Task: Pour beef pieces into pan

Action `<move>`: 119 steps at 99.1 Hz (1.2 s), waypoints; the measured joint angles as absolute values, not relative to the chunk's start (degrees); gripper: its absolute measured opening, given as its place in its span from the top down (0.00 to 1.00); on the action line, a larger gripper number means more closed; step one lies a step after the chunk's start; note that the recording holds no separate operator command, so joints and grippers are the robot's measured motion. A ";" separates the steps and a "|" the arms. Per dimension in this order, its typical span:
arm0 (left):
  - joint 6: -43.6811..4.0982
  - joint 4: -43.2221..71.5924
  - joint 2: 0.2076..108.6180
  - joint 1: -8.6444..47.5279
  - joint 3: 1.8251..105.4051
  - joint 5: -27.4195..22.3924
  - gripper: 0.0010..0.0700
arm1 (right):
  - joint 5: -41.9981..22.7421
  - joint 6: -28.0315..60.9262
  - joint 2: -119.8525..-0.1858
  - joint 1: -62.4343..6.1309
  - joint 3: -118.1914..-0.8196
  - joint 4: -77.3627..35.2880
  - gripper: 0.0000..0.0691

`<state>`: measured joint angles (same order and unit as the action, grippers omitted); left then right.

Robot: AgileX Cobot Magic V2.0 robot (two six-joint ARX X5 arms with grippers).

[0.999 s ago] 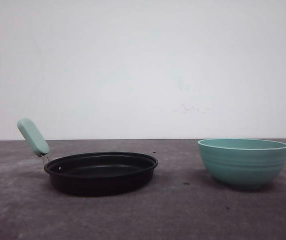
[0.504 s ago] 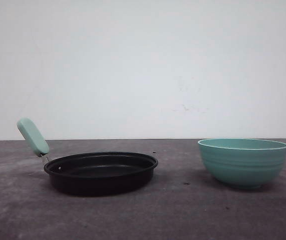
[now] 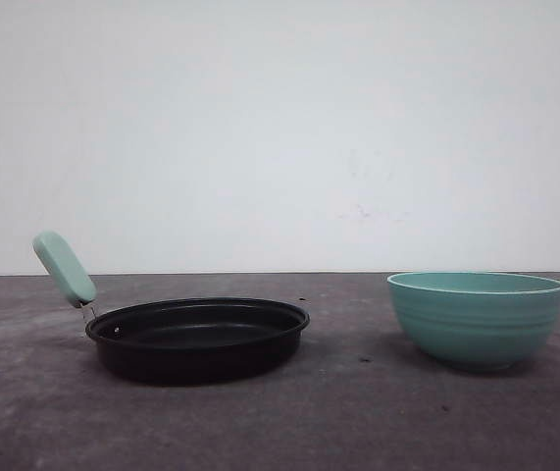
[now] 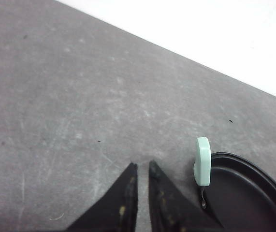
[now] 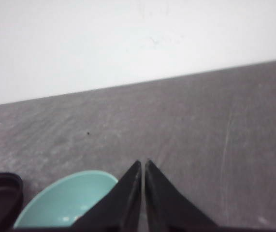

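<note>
Sat on the grey table (image 3: 358, 412), toward the left in the front view: the pan (image 3: 198, 339), shallow, round, black, with its mint-green handle (image 3: 64, 268) upturned at the left. Interior dark and largely hidden by the near rim; no contents to be made out. Stood well apart on the right: a teal ribbed bowl (image 3: 477, 318), upright, its inside concealed from the front by the wall.

Glimpsed from the right wrist: part of the bowl's (image 5: 65, 200) pale interior, cut off by the frame edge and by the fingers, with only a faint light patch near the bottom; beef pieces impossible to tell there. Right gripper (image 5: 142, 166) above the table near the bowl's rim, tips drawn together, nothing between them.

Seen from the left wrist: left gripper (image 4: 141, 167) near the pan's handle (image 4: 203, 161), tips narrowly parted, holding nothing; pan (image 4: 244, 193) cropped by the frame.
</note>
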<state>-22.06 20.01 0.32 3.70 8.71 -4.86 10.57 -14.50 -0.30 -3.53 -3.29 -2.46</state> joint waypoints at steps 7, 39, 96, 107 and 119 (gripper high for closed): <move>-22.06 20.12 0.45 3.70 9.56 -4.89 0.99 | 10.55 -13.96 -0.30 -3.53 -4.99 -2.50 0.98; -22.92 15.57 13.96 3.70 24.91 -5.93 0.99 | 10.55 -13.63 -4.19 -3.73 -21.69 -1.69 0.99; -23.35 20.51 48.64 6.31 62.94 -16.45 0.95 | 17.98 -13.50 -32.95 -3.75 -51.70 -15.64 0.99; -22.72 20.84 48.80 7.20 63.13 -16.45 0.65 | 18.72 -13.50 -36.14 -3.75 -53.71 -18.20 0.98; -21.10 22.68 48.80 8.45 63.16 -16.49 0.42 | 22.22 -13.50 -38.59 -3.75 -54.06 -18.59 0.72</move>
<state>-21.10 22.68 48.80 8.45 63.16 -16.49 22.22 -13.50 -38.59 -3.75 -54.06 -18.59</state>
